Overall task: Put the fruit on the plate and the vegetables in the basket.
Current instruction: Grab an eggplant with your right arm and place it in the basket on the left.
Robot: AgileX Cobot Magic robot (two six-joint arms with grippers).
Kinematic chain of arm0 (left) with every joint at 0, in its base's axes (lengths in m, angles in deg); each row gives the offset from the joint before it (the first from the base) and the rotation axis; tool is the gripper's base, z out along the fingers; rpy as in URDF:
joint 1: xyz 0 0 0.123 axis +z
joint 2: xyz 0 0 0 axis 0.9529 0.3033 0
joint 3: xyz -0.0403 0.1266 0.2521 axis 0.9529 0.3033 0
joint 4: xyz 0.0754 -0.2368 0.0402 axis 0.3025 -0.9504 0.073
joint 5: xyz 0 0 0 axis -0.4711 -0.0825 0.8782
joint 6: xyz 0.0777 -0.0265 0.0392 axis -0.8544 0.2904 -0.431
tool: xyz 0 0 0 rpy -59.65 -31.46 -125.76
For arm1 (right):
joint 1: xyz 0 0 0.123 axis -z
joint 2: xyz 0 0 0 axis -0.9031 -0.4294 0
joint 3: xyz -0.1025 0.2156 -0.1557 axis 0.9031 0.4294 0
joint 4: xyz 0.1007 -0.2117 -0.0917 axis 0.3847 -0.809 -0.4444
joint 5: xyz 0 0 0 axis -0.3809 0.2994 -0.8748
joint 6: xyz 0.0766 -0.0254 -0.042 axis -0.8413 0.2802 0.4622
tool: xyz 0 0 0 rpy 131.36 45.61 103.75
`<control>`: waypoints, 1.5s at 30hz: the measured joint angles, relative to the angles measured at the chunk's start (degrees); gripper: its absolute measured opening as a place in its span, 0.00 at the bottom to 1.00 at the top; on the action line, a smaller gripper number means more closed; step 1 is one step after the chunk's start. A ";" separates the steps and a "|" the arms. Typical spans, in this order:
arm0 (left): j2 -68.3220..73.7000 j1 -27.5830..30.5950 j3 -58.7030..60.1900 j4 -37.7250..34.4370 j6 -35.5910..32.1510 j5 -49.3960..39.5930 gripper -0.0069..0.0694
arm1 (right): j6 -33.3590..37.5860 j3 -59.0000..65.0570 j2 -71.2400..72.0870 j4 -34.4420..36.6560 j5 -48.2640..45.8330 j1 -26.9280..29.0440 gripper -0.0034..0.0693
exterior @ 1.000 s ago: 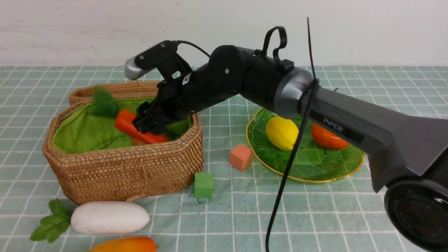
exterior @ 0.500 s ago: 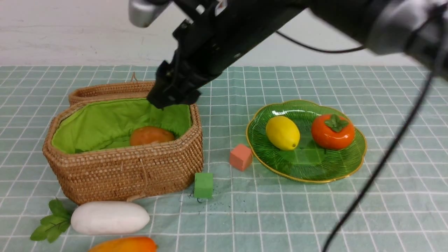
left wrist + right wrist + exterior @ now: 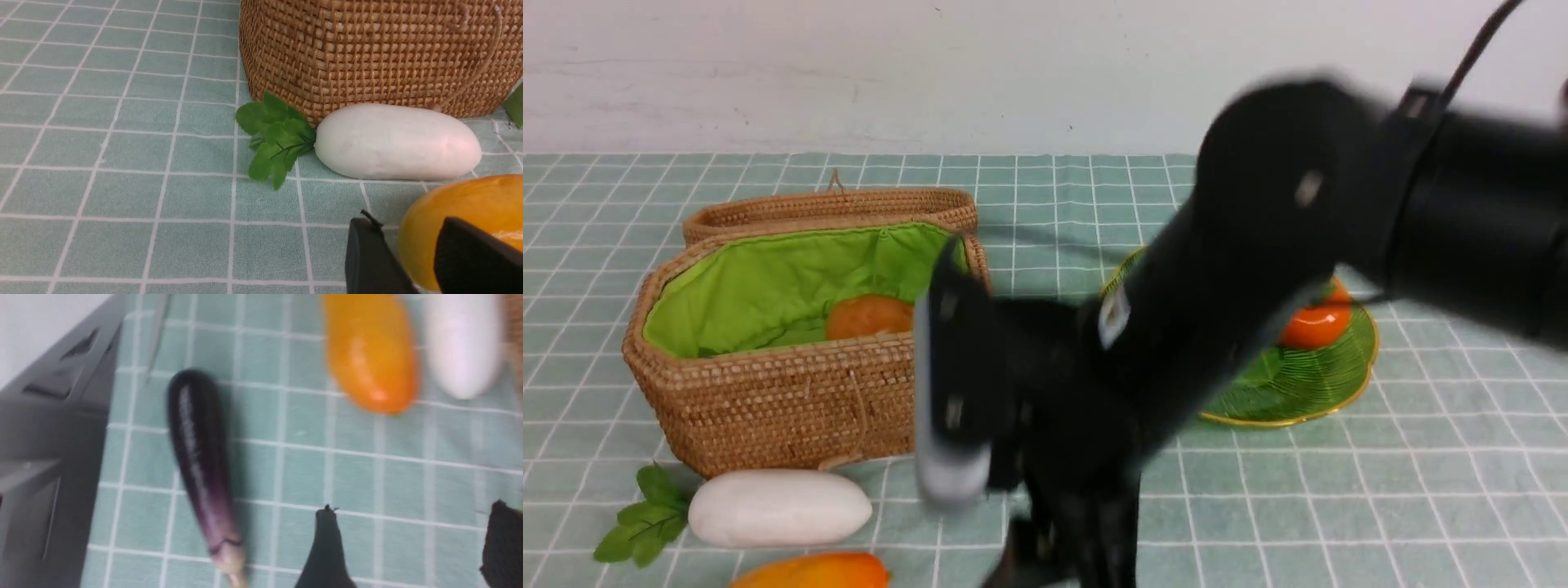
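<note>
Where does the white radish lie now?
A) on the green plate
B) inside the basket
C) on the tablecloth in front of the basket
C: the white radish lies on the tablecloth, outside the basket, close by its front wall.

Right arm [image 3: 1258,245]: thick, rounded black links, motion-blurred in the front view. A pale round screw head [image 3: 1308,188] marks the upper link. A small white label [image 3: 1112,314] sits on the forearm, its print unreadable. At the wrist is a camera housing [image 3: 947,392], silver-grey and round-ended, with a black face and two pale dots. A thin black cable [image 3: 1478,37] runs off the arm. Right gripper [image 3: 412,510]: two matt black fingers [image 3: 327,547] tapering to points. The right wrist view also shows a dark grey moulded casing [image 3: 45,465] with recessed angular slots. Left gripper [image 3: 404,228]: two black fingers [image 3: 369,257], flat-sided, with blunt squared tips.
</note>
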 joint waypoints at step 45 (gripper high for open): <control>0.00 0.00 0.00 0.00 0.00 0.00 0.40 | -8.71 -5.38 -5.64 -2.12 3.97 -0.13 0.49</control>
